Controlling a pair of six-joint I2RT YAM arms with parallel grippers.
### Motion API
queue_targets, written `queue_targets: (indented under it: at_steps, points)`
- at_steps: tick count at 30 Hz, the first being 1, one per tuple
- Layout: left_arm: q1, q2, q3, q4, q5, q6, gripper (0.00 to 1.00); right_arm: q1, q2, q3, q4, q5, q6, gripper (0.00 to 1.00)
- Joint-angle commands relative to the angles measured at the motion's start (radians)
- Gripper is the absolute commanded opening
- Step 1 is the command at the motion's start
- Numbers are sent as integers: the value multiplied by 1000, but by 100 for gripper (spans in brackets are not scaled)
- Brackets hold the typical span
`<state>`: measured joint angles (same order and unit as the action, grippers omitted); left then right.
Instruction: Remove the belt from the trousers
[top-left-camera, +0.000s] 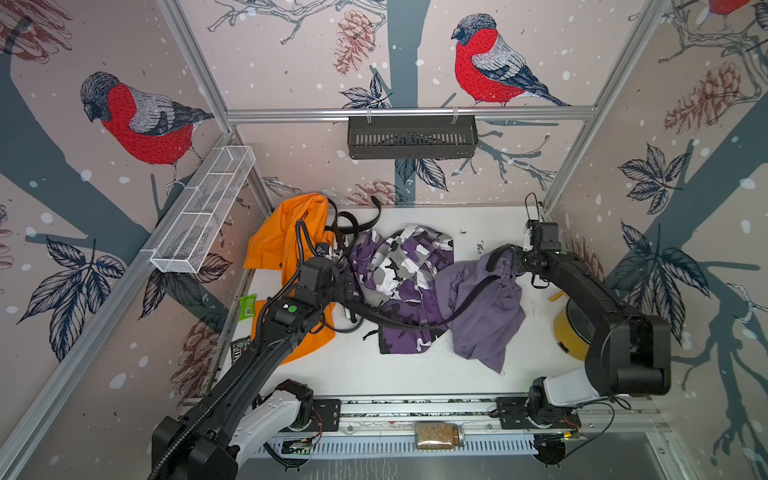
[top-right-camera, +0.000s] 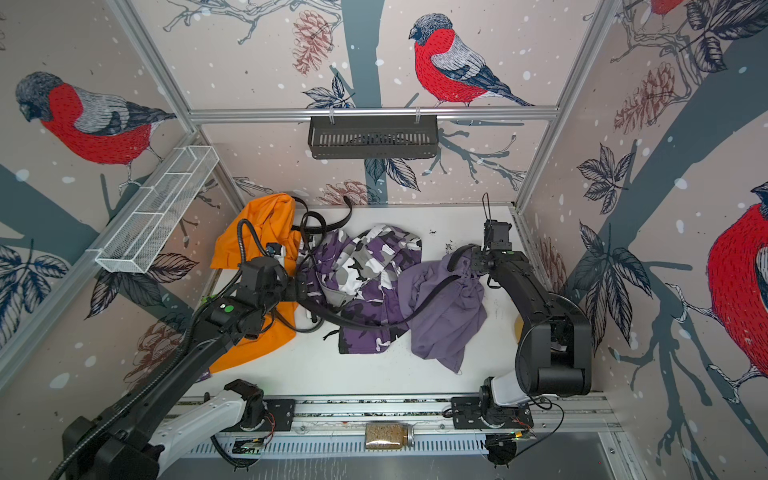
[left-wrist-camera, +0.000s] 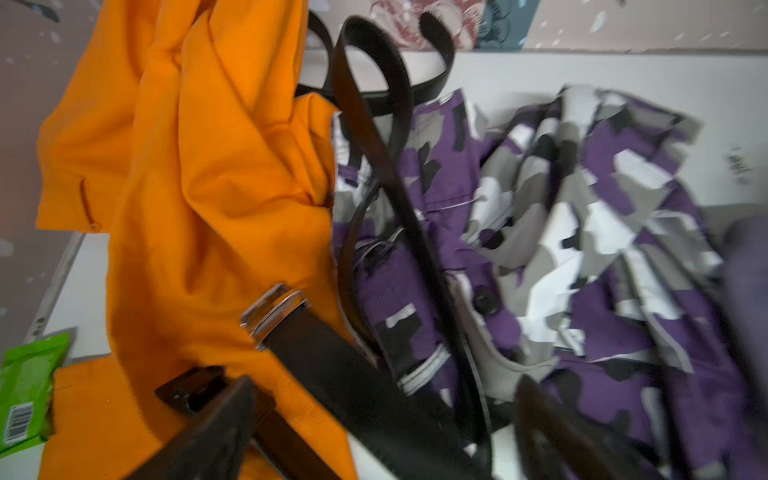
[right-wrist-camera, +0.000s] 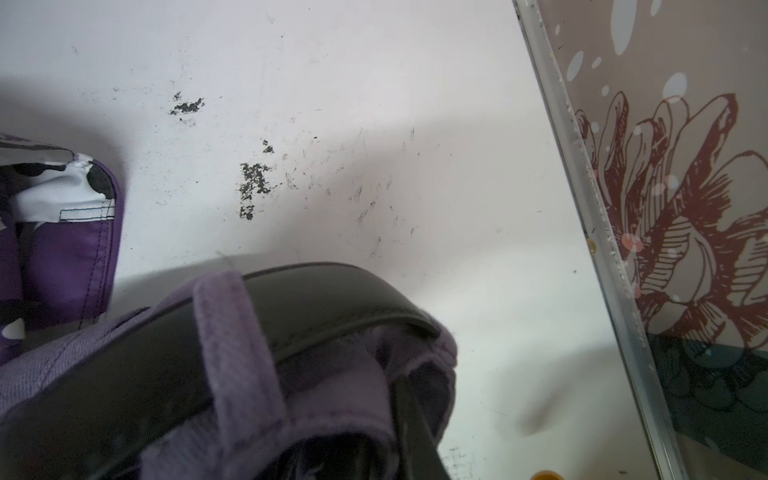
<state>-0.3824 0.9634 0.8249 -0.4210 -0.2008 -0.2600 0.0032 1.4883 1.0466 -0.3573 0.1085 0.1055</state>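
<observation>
Lilac trousers (top-left-camera: 486, 320) (top-right-camera: 449, 316) lie crumpled at the right of the white table. A black belt (top-left-camera: 415, 322) (top-right-camera: 365, 322) runs from their waistband across to the left. In the right wrist view it passes under a lilac belt loop (right-wrist-camera: 237, 353). My right gripper (top-left-camera: 513, 259) (top-right-camera: 471, 262) is shut on the trousers' waistband and holds it off the table. My left gripper (top-left-camera: 347, 291) (left-wrist-camera: 384, 386) is open. Its fingers (left-wrist-camera: 208, 428) stand wide apart, with the belt's end and silver buckle (left-wrist-camera: 274, 309) lying between and beyond them.
Purple camouflage trousers (top-left-camera: 403, 266) lie under the belt's middle. An orange garment (top-left-camera: 286, 245) with a brown belt (left-wrist-camera: 282, 440) fills the left side. Another black belt (top-left-camera: 353, 224) coils at the back. A green packet (top-left-camera: 248, 305) is left; a yellow object (top-left-camera: 569, 328) right.
</observation>
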Motion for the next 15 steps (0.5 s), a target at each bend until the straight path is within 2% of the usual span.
queue_targets:
  at_steps: [1, 3, 4, 7, 10, 13, 15]
  points:
    - [-18, -21, 61, -49, 165, 13, 99, 10, 5, 12, 8, -12, 0, 14]
    - [-64, 7, 108, -56, 218, 14, 99, 14, 7, 15, 6, -12, -2, 14]
    - [-117, 35, 139, -57, 227, 14, 99, 15, 9, 16, 6, -12, -3, 14]
    - [-364, 158, 230, -4, 164, 29, 99, 15, 6, 19, 2, -12, -6, 14]
    - [-555, 357, 342, 71, 153, 57, 99, 14, 4, 17, 1, -13, -8, 15]
    - [-677, 586, 475, 125, 146, 111, 99, 15, 3, 9, 4, -21, -8, 15]
    - [-703, 728, 585, 109, 129, 136, 99, 15, 5, 6, 5, -29, -9, 15]
